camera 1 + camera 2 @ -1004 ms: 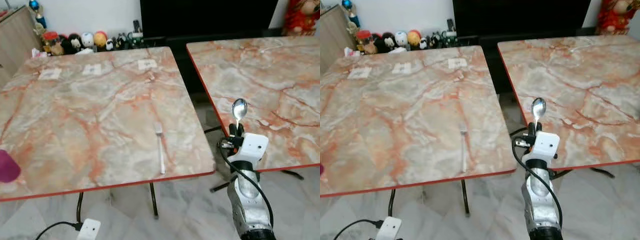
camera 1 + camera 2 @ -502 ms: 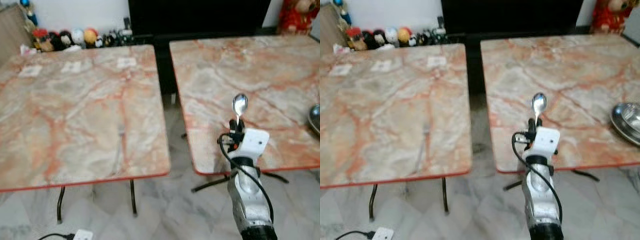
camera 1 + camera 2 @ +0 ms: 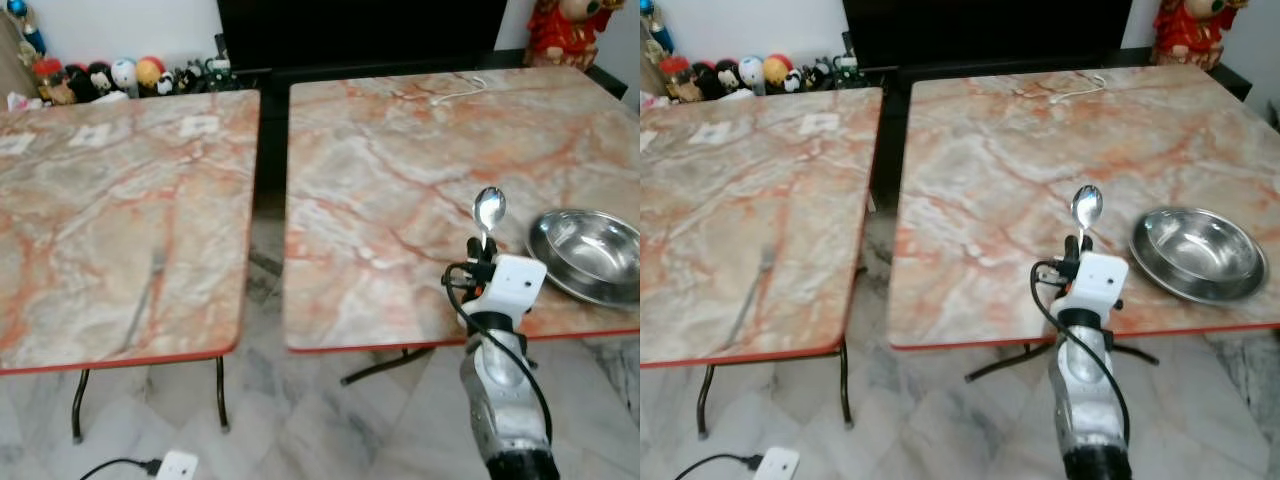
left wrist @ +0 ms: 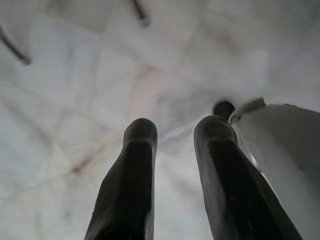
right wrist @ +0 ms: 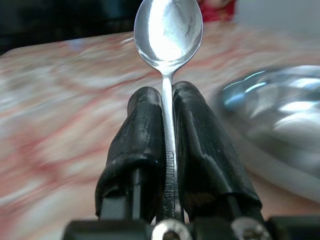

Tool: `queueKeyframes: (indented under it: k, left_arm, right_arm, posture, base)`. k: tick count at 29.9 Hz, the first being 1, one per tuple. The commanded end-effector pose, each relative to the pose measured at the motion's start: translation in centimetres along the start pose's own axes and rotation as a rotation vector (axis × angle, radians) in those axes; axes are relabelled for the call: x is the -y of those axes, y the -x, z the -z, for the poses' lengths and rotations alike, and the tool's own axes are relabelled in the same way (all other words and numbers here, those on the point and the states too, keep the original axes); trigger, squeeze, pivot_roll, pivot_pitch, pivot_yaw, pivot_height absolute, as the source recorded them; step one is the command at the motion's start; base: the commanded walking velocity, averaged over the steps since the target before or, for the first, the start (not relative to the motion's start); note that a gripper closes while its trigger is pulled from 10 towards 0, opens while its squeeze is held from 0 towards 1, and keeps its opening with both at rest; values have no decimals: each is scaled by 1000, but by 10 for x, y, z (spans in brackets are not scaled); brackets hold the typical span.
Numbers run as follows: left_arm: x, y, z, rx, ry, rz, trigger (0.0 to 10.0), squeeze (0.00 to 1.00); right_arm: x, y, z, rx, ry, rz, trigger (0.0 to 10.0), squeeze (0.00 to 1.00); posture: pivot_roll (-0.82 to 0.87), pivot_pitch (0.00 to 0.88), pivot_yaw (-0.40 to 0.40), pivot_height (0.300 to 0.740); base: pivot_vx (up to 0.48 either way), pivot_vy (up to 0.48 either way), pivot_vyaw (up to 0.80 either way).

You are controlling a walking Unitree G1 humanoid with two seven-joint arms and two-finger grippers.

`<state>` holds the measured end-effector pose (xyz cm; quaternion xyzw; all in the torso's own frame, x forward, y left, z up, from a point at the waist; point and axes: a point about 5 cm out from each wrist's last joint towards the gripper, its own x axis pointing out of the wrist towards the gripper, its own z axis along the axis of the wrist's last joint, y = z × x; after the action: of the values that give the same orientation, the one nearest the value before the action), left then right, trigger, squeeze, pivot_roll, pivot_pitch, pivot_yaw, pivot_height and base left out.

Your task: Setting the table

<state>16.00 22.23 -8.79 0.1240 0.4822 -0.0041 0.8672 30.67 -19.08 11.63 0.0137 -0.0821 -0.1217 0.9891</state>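
Observation:
A metal spoon (image 3: pixel 489 209) stands upright, bowl up, with my right gripper (image 5: pixel 167 107) shut on its handle, held above the front part of the right marble table (image 3: pixel 400 170). A steel bowl (image 3: pixel 588 255) sits on that table near the middle of its front edge, just right of the spoon (image 5: pixel 168 30). A fork (image 3: pixel 145 290) lies on the left marble table (image 3: pixel 90 200) near its front edge. My left gripper (image 4: pixel 172 135) hangs over the tiled floor, its two fingers apart with nothing between them.
A narrow gap separates the two tables. Toy figures (image 3: pixel 120 75) line the back wall, beside a dark TV cabinet (image 3: pixel 360 35). A white cable (image 3: pixel 455 92) lies on the right table's far side. The white part of my left wrist shows above the floor.
The camera has swung right: both tables slid left in view and the steel bowl has come fully into sight. The right gripper still holds the spoon upright.

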Motion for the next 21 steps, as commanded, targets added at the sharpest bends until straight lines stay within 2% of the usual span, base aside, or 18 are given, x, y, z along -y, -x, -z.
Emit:
queueKeyframes:
  k: [1, 9, 17, 21]
  left_arm:
    - [-8, 3, 12, -41, -9, -20, 10000, 0]
    - [-10, 6, 26, -66, -15, -20, 10000, 0]
    - [-9, 7, 30, -72, -25, -19, 10000, 0]
    - [-9, 7, 30, -71, -36, -17, 10000, 0]
  right_arm:
    - [-8, -2, -7, 27, -19, -14, 10000, 0]
    - [-2, -5, -12, 50, -3, 5, 10000, 0]
    - [3, -7, -13, 55, 7, 24, 10000, 0]
    - [6, -7, -12, 53, 13, 36, 10000, 0]
  posture:
    - [-135, 24, 65, 740]
    - [-146, 0, 65, 740]
    - [-150, 0, 63, 740]
    - [-152, 0, 65, 740]
  base:
    - [0, -439, 0]
    - [0, -439, 0]
    - [0, -433, 0]
    - [63, -68, 0]
